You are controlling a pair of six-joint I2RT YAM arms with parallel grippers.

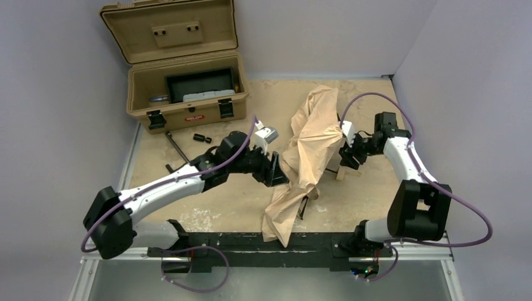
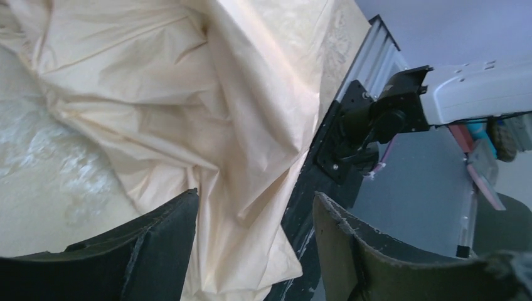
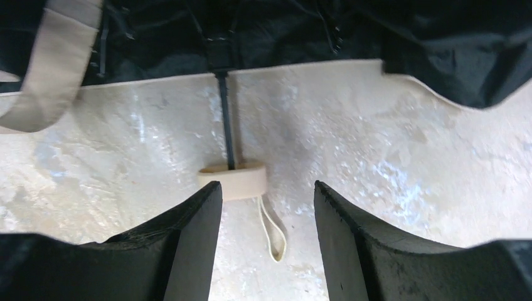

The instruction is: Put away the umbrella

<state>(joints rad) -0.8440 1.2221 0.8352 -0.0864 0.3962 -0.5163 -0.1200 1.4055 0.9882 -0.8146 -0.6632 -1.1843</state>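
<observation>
Work surface and room: a table (image 1: 238, 200) with a worn, sandy-tan top, blotched pale where the coating has scuffed, closed in by plain light-grey walls (image 1: 63, 63) on the left, far and right sides. A black rail (image 1: 232, 241) runs along the near edge, where both arm bases are bolted. At the far left stands a tan hard case (image 1: 188, 103) with its lid raised and a dark tray inside. Just in front of it lie a dark metal rod (image 1: 177, 145) and a small black cylinder (image 1: 201, 137).

Task object: the umbrella (image 1: 310, 144) lies mid-table as a loose, crumpled mass of beige fabric. It reaches from near the far wall to the near edge, where a fold droops over the rail. It is neither rolled nor strapped. Seen from the right wrist, the canopy's underside is black. A thin dark shaft (image 3: 226, 119) runs from it to a pale wooden handle (image 3: 233, 180) resting on the table, with a pale cord loop trailing from the handle.

Left gripper (image 1: 276, 170): set against the left flank of the fabric, jaws apart. Cloth lies in the gap between them, though no pinch on it is evident.

Right gripper (image 1: 347, 157): on the umbrella's right side, low over the table, jaws apart. The handle sits just beyond the fingertips, unclamped.
</observation>
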